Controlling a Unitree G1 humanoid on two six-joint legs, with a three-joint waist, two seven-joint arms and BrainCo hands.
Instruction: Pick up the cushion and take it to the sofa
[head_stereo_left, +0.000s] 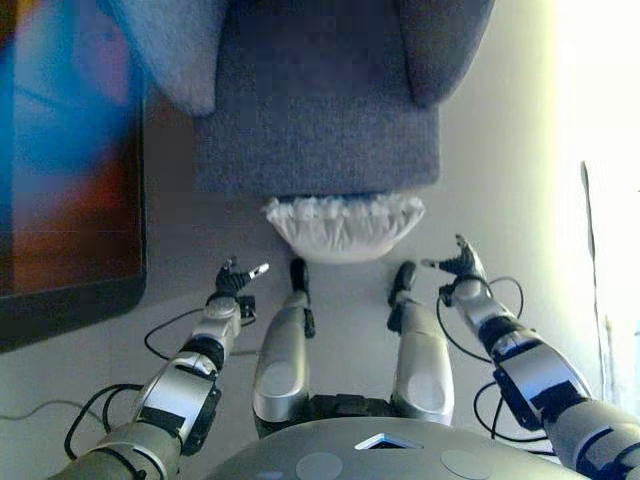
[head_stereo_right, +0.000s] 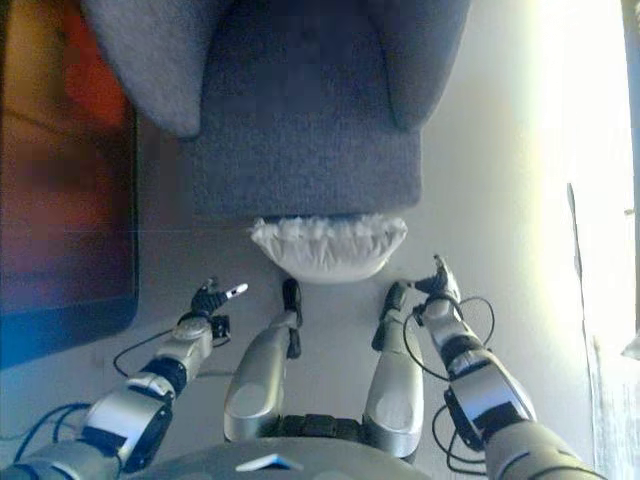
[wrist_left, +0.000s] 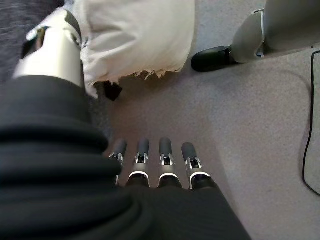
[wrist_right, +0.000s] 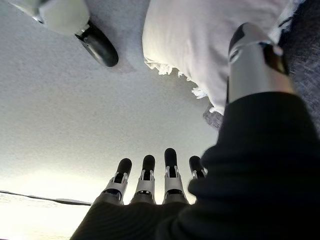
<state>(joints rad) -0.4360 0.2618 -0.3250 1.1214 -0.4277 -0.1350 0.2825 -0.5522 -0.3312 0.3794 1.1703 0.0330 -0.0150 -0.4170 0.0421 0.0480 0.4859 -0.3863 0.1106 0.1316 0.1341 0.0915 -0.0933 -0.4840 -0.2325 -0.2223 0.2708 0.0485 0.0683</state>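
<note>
Eye views: a white, frilly-edged cushion (head_stereo_left: 343, 226) lies on the floor against the front of the grey sofa (head_stereo_left: 318, 110). Left hand (head_stereo_left: 236, 279) and right hand (head_stereo_left: 458, 264) flank it, apart. Wrist views: both hands' fingers straight, empty.

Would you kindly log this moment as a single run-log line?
cushion: on floor against sofa | left robot hand: open, apart | right robot hand: open, apart | pickup: not yet begun

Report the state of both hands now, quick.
Left hand: open, fingers straight, holding nothing, short of the white cushion.
Right hand: open, fingers straight, holding nothing, on the cushion's other side.
</note>
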